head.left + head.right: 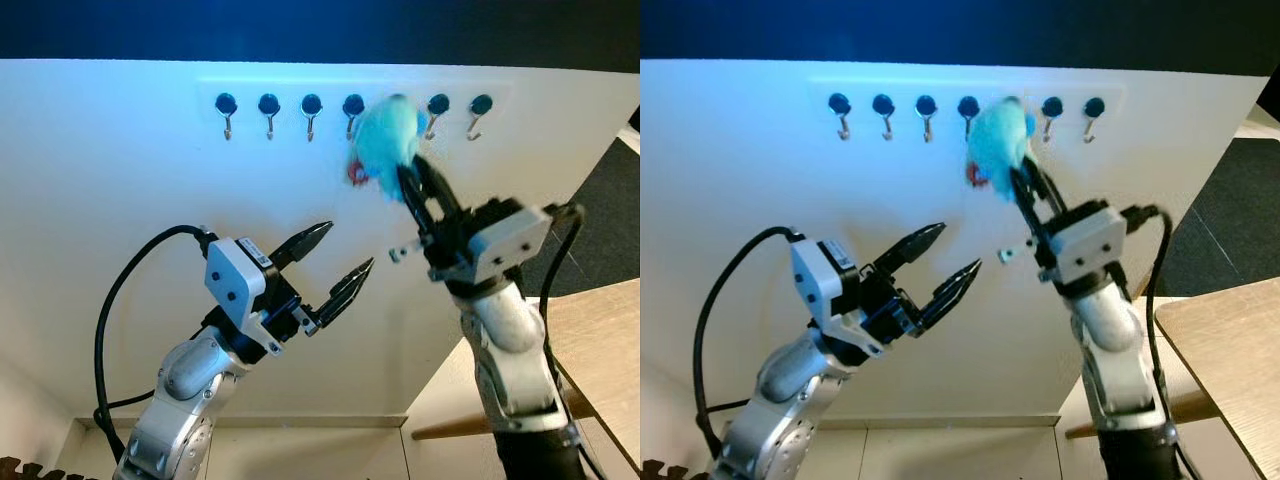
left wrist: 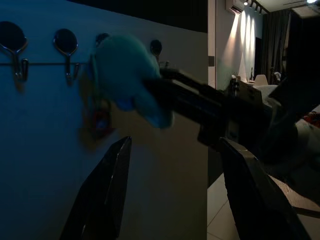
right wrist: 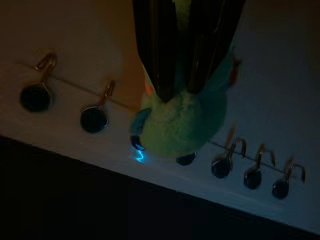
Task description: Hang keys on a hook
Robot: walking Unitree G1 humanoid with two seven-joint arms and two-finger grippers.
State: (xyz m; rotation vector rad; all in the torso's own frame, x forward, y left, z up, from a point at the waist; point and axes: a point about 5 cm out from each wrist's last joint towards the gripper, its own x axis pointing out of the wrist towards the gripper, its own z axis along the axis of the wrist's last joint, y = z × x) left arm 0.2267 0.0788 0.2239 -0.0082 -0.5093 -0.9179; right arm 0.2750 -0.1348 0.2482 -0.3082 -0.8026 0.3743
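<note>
White wall panel (image 1: 120, 200) is filling the space ahead, with a dark band running above it and a row of hooks (image 1: 269, 112) with round dark heads strung across its upper part. Up at that row, the right pincer (image 1: 408, 180) is reaching high, its two black fingers pressed in on a fluffy turquoise keychain (image 1: 388, 138) and pinching it between them in front of the hooks. Something small and red (image 1: 356, 175) is dangling at the lower left edge of the plush; whether its ring is sitting on a hook I cannot tell, as the fluff is covering that spot. Lower down and to the left, the left pincer (image 1: 340, 260) is hovering in front of the bare wall with its fingers spread wide apart, pointing up toward the plush and gripping nothing. Off to the right, the corner of a wooden surface (image 1: 600, 330) is showing beside the right arm.
</note>
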